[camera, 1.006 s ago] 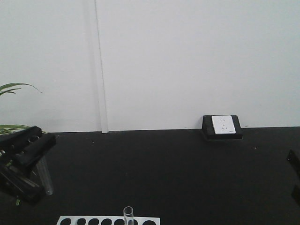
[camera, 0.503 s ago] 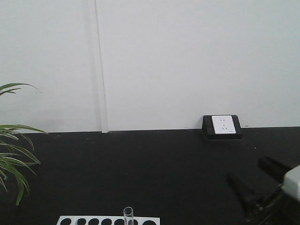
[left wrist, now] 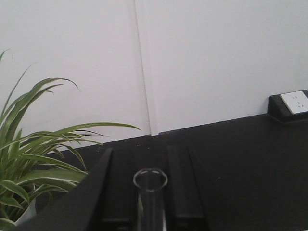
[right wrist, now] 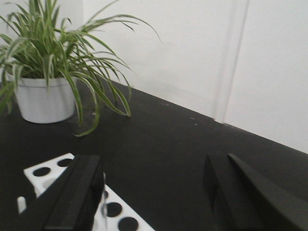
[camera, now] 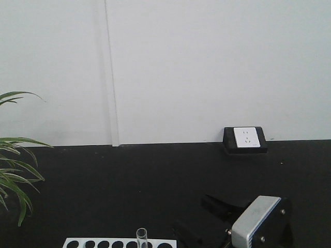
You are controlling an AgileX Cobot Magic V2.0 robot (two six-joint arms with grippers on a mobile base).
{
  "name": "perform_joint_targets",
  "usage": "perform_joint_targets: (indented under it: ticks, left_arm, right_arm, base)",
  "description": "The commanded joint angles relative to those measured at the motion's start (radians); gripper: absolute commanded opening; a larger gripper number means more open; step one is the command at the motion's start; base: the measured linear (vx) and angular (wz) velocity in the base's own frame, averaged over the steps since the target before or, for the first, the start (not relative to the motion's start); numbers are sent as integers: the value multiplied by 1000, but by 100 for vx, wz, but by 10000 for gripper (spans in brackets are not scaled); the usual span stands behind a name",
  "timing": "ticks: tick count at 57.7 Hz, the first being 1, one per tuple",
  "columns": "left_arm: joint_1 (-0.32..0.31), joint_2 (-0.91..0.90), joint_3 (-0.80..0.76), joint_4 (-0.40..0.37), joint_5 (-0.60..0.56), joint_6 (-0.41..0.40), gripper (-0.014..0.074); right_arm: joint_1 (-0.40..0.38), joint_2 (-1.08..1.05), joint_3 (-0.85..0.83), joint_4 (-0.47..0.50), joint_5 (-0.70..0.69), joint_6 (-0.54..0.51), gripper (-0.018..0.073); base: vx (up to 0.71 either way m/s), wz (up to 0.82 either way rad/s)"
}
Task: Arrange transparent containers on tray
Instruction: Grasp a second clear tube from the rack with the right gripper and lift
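In the left wrist view my left gripper [left wrist: 150, 202] is shut on a clear test tube [left wrist: 150, 180], whose round rim stands up between the two black fingers. This gripper is out of the front view. A second test tube [camera: 141, 236] stands upright in the white holed rack [camera: 103, 243] at the bottom edge. My right gripper [camera: 199, 218] hangs open just right of the rack, holding nothing. From the right wrist, the rack [right wrist: 48, 172] lies under the left finger [right wrist: 72, 197], with a faint tube [right wrist: 103, 204] beside it.
A potted spider plant [right wrist: 45, 96] in a white pot stands left of the rack, its leaves [camera: 13, 175] reaching over the black table. A black socket box [camera: 245, 139] sits against the white back wall.
The left gripper with its tube has gone from the front view at the left. The right gripper came in from the right edge and moved left to the rack, jaws open.
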Motion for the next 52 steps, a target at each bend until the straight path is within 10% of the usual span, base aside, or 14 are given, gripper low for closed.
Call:
perform_joint_targets:
  ticks: [1, 52]
  left_arm:
    - [-6, 1, -25, -2, -51, -9, -3]
    - [-6, 1, -25, -2, -51, -9, -3]
  right_arm:
    - [2, 13, -40, -73, -145, 67, 498]
    - [2, 324, -202, -270, -290, 173, 498]
  base:
    - [0, 0]
    - [0, 0]
